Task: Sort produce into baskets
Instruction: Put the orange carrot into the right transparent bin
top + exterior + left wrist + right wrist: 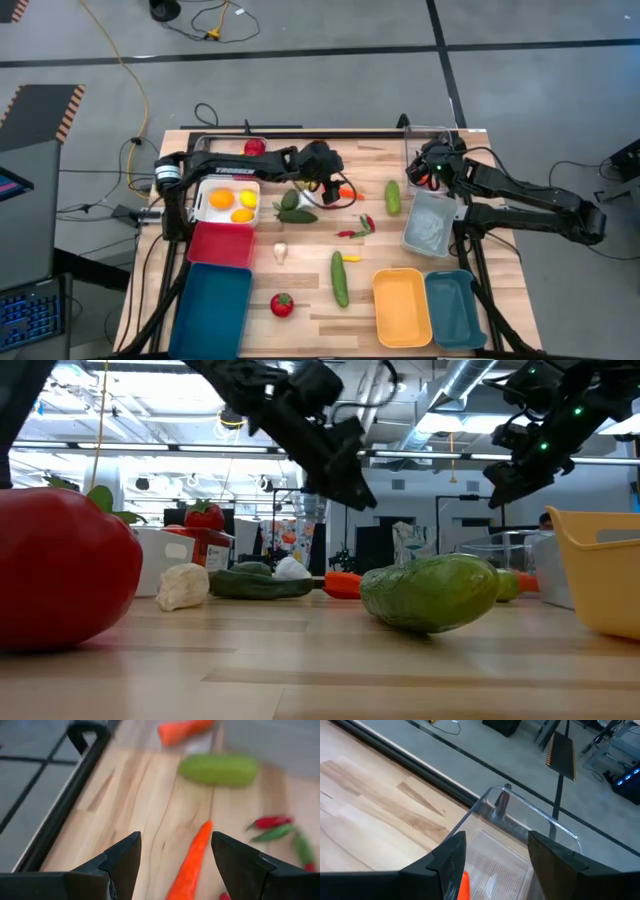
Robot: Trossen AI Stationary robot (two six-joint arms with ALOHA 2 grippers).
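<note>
Early going: only the white basket (228,186) holds produce, 3 orange and yellow pieces, while cucumbers, chillies, garlic and a tomato (282,305) lie loose on the tabletop (310,325); the left hand (175,857) straddles a carrot (192,862), fingers apart, and the right hand (496,851) hangs spread, holding nothing, over a clear basket (512,827).

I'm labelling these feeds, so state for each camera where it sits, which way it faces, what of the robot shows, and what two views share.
High: overhead, facing straight down on the table; both arms show.
Low: at tabletop height, facing level across; both arms hang in from above.
Left wrist: on the left arm, facing down past the open left gripper at a carrot.
Right wrist: on the right arm, facing past the open right gripper into a clear basket.
Shared: the carrot also shows in the high view.
</note>
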